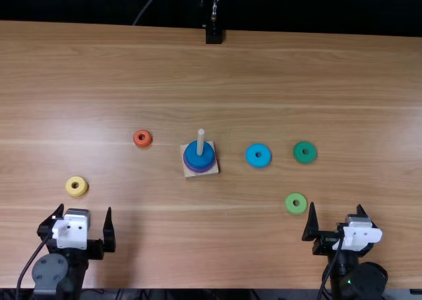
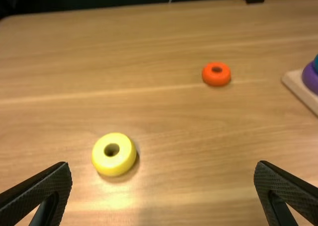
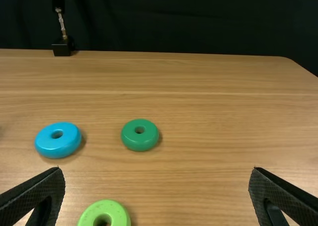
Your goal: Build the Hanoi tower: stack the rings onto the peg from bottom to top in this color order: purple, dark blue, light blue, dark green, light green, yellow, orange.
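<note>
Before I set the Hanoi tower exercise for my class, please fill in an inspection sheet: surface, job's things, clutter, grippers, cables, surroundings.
Surface: light brown wooden table, pale glare patches.
Job's things: square pale wooden base with upright round pale peg; round purple ring on it, round dark blue ring above. Off the peg, lying flat: round light blue, dark green, light green, yellow and orange rings.
Clutter: nothing seen.
Grippers: black two-fingered left and right grippers, both open, holding nothing.
Cables: thin black cable on each arm; thin grey cable beyond the far edge.
Surroundings: black backdrop; small black block-shaped mount at the far edge.
</note>
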